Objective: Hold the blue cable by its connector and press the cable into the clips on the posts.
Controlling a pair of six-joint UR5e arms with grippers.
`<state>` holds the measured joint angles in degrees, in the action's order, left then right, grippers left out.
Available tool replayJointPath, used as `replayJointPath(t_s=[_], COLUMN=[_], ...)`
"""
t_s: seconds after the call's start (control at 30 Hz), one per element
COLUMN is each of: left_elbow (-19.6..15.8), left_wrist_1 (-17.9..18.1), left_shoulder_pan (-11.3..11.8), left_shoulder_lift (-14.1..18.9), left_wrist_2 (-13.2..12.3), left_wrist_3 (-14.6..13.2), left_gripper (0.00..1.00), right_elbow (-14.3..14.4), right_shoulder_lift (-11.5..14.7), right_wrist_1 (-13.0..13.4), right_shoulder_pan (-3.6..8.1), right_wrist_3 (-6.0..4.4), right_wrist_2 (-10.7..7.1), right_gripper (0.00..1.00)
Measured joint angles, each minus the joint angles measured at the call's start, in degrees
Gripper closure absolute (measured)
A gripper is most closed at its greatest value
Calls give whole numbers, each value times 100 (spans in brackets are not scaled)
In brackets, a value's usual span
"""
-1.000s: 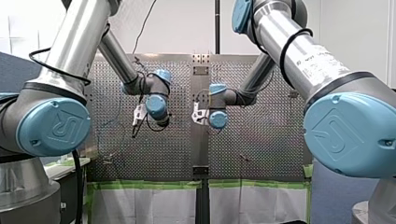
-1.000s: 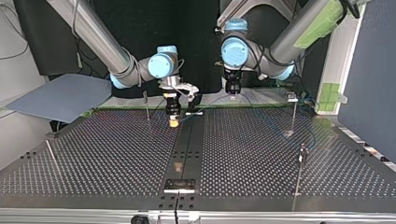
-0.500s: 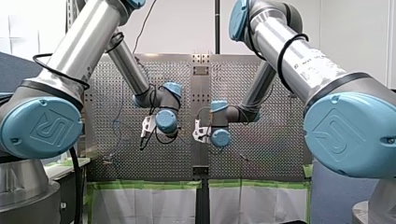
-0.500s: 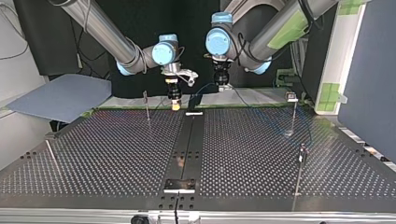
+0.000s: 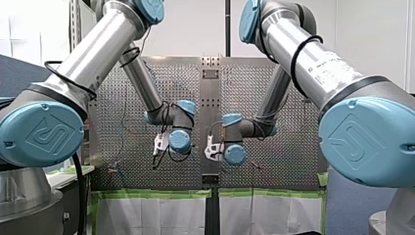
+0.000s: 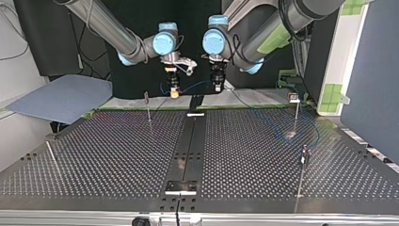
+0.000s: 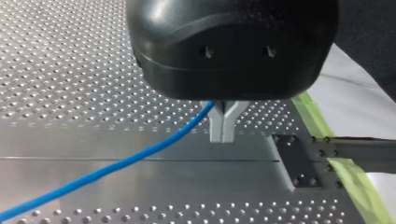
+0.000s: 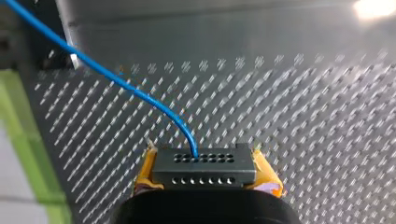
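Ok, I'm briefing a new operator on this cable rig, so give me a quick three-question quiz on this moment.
1. True or false: my right gripper holds the black connector between its yellow pads.
2. What passes between the metal fingers of my left gripper? A) the blue cable B) a post C) nothing
3. Fill in: in the top view, both grippers hang over the table's ____ edge (near/far).
Key: 1 true; 2 A; 3 far.

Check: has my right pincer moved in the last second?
Yes. In the top view my right pincer receded from the camera, from level with the foot of the thin post to its top.
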<state>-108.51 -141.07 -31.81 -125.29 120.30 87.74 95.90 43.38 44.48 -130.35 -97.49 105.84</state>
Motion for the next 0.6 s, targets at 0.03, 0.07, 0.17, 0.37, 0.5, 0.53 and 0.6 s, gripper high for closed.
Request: replayJointPath(t_s=[0.03,0.07,0.17,0.37,0.5,0.53,0.6], left_elbow=[0,1,10,102,215,232,261], left_wrist_1=[39,80,215,536,741,786,892], left_shoulder_pan=[-6,-14,-37,-95,-145,-164,-205], left_shoulder_lift=[-38,-78,-215,-535,-741,-785,-891], left_wrist_2=[0,0,-3,-3,-3,-3,6], left_wrist_3=[-2,-3,-5,-4,8,19,35], left_gripper=[100,100,100,100,100,100,100], right_elbow=[43,105,256,562,759,804,910], right_shoulder_lift=[-1,-4,-6,-15,-51,-77,-159], right_wrist_1=[21,57,175,470,662,700,775], right_shoulder_pan=[17,42,106,229,348,377,444], right_wrist_3=[-22,-54,-148,-379,-410,-411,-408], right_wrist_2=[31,66,90,-49,-88,-91,-98], right_gripper=[100,100,100,100,100,100,100])
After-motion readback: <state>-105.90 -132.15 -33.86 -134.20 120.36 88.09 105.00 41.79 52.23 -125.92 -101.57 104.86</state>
